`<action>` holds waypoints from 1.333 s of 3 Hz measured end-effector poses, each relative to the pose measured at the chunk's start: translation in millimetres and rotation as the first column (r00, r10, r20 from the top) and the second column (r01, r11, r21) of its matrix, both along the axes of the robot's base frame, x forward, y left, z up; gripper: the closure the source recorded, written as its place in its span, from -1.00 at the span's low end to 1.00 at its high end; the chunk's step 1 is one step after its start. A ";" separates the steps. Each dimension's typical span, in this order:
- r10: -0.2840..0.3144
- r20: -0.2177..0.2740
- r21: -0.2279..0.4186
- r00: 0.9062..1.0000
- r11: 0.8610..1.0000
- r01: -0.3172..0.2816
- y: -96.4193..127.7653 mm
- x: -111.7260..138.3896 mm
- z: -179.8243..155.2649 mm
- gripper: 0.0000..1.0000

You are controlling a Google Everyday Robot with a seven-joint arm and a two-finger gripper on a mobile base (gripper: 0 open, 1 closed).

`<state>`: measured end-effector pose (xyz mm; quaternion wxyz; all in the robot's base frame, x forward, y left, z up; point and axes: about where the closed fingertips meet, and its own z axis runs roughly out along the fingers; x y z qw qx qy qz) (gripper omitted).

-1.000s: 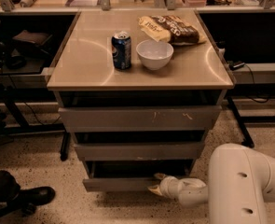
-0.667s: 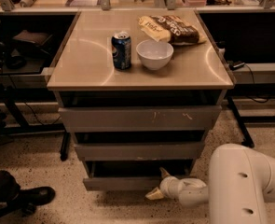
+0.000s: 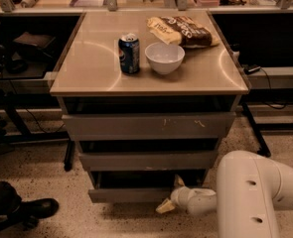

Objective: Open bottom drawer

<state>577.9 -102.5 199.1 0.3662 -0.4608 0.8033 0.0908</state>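
The bottom drawer is the lowest, narrowest grey front of the three-drawer cabinet, and it stands a little way out with a dark gap above it. My gripper is at the right end of that front, low near the floor. It is open. One pale finger points up behind the front's right corner and the other points down-left in front of it. My white arm fills the lower right.
The middle drawer and the scratched top drawer are above. A blue can, a white bowl and a snack bag sit on the cabinet top. A dark shoe is on the floor at the left. Desk legs and cables flank both sides.
The gripper's fingers have spread at the drawer's right corner, with the lower one dropping down-left. The drawer front has not visibly moved.
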 end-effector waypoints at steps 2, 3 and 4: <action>0.056 -0.017 0.023 0.998 0.998 -0.055 24.2 -4.7 -10.0 -1.00; 0.056 -0.017 0.023 0.998 0.998 -0.055 24.2 -4.7 -10.1 -0.62; 0.056 -0.017 0.023 0.998 0.998 -0.055 24.3 -4.7 -10.1 -0.15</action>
